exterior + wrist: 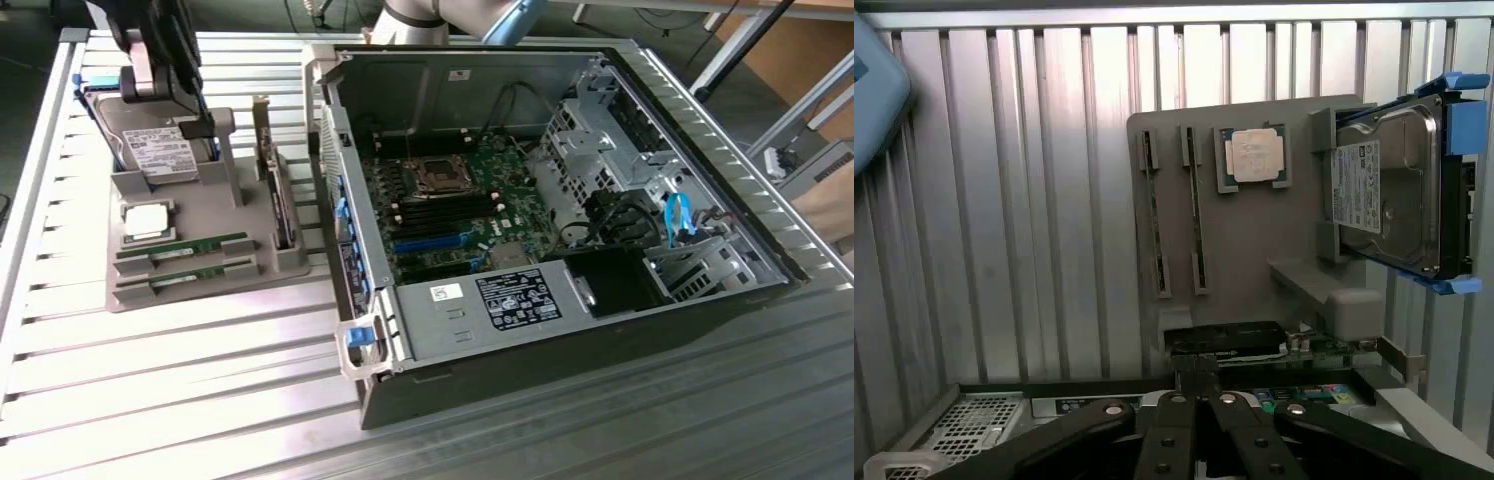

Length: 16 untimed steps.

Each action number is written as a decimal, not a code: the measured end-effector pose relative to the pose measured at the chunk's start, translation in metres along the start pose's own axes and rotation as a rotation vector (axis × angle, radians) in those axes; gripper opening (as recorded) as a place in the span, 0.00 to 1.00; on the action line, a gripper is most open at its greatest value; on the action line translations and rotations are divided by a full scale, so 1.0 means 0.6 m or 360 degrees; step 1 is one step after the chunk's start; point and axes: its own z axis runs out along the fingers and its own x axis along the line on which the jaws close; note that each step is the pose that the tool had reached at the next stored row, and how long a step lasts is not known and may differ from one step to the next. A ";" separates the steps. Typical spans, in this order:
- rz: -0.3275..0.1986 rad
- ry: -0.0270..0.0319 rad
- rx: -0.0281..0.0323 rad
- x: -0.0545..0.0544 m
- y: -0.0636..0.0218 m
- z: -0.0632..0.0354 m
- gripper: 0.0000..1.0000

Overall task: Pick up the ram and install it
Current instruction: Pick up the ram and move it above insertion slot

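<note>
Fingers (1174,425), partly cut off, meet with nothing between; ram (180,249) slotted in tray (214,215).

The ram (182,249) lies in a tray (214,215) at the exterior view's left of the case (441,80).

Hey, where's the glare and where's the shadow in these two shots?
Exterior view: strong glare on the table beside the case, whose interior is darker. Wrist view: the table is unevenly lit, the gripper dark in shadow.
</note>
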 end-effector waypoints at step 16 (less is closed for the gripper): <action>0.0031 -0.01816 -0.01515 0.002 0.000 0.001 0.09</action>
